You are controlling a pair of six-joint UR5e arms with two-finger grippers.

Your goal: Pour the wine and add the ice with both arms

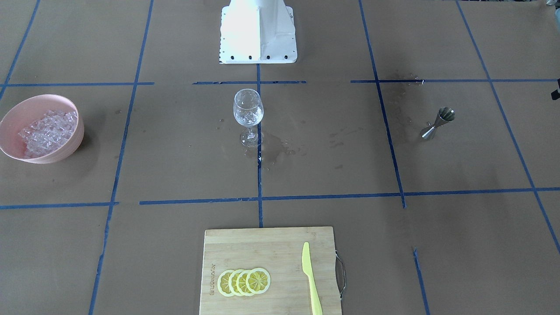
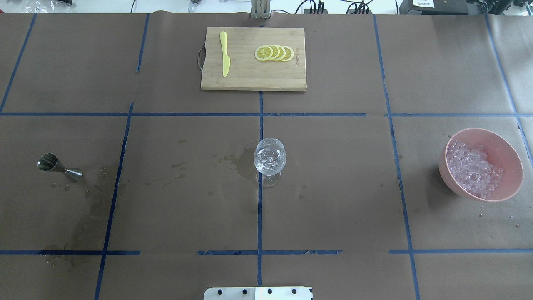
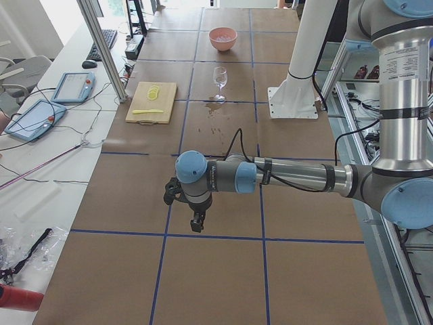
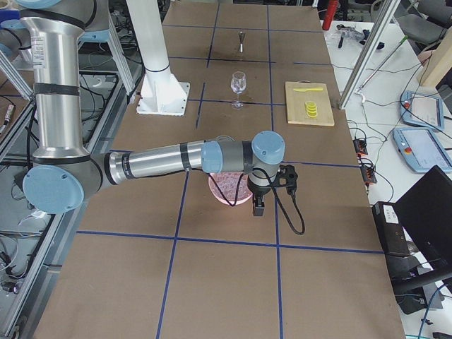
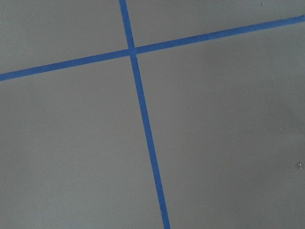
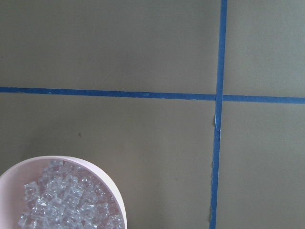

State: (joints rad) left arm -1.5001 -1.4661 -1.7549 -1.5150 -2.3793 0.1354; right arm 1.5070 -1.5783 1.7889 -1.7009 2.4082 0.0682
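Note:
A clear stemmed wine glass (image 1: 248, 114) (image 2: 270, 160) stands at the table's centre with clear cubes in its bowl; I see no dark wine in it. The ice (image 1: 48, 131) (image 2: 474, 168) (image 6: 71, 202) is heaped in a pink bowl (image 1: 75, 142) (image 2: 483, 130) on my right side. A steel jigger (image 1: 439, 122) (image 2: 56, 165) stands on my left side. My left gripper (image 3: 197, 222) hangs over bare paper, far from the glass. My right gripper (image 4: 258, 206) hangs beside the bowl (image 4: 224, 194). I cannot tell whether either gripper is open or shut. Neither shows in the overhead view, and only a bit of the left one shows in the front view.
A wooden cutting board (image 1: 262, 249) (image 2: 250, 77) with lemon slices (image 1: 244, 282) and a yellow knife (image 1: 310, 278) lies at the far edge. Wet stains (image 2: 241, 160) mark the paper by the glass and the jigger. The white pedestal (image 1: 258, 30) stands at the robot's side.

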